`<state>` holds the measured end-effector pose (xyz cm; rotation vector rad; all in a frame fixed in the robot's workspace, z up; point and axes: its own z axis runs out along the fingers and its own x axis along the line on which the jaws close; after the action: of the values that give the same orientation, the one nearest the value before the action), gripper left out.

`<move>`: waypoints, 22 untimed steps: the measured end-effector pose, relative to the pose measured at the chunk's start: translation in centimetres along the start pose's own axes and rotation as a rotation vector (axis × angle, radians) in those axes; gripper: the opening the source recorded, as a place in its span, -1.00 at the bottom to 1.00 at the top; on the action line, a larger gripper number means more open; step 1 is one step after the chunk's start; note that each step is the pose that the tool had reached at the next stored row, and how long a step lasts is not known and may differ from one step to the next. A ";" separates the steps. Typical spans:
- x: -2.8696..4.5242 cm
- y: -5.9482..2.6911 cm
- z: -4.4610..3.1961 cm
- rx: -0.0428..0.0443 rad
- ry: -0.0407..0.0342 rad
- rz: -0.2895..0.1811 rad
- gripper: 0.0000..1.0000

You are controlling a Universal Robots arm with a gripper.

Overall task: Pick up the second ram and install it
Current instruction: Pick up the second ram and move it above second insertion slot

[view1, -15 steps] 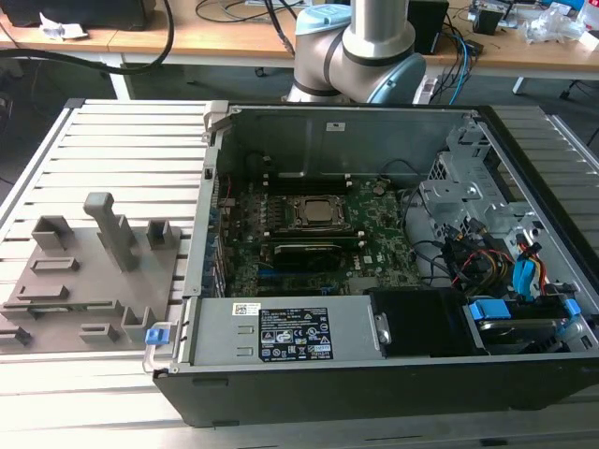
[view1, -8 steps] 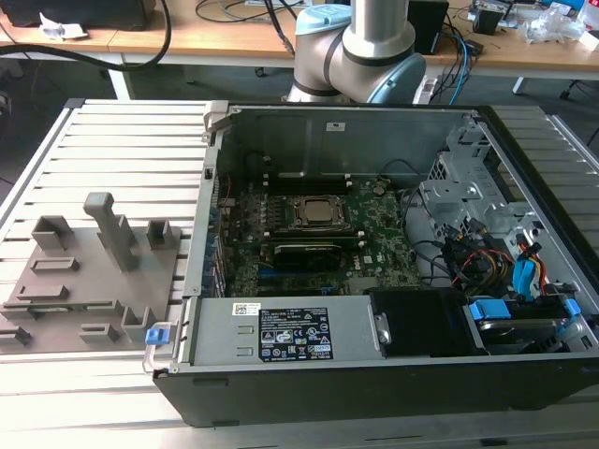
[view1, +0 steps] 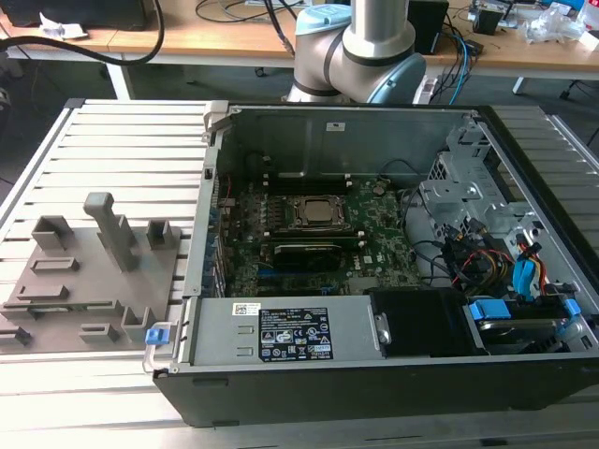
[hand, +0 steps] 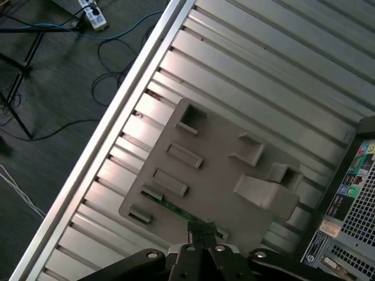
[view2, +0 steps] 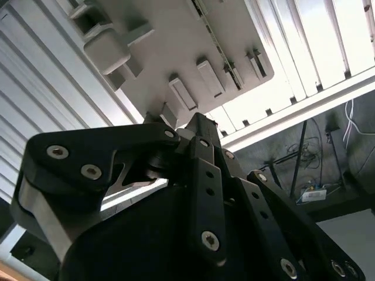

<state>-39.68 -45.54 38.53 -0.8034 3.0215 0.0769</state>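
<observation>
First wrist view: we see the end effector closed, empty, above the second ram, unpicked in its holder.

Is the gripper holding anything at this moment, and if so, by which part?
Nothing, it seems: the second ram lies in the grey holder plate, with the gripper hanging above it.
</observation>
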 end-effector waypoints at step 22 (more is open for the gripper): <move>0.00 0.00 0.00 -0.0082 0.0136 -0.311 -0.79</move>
<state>-39.68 -45.54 38.52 -1.2651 2.8676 0.0797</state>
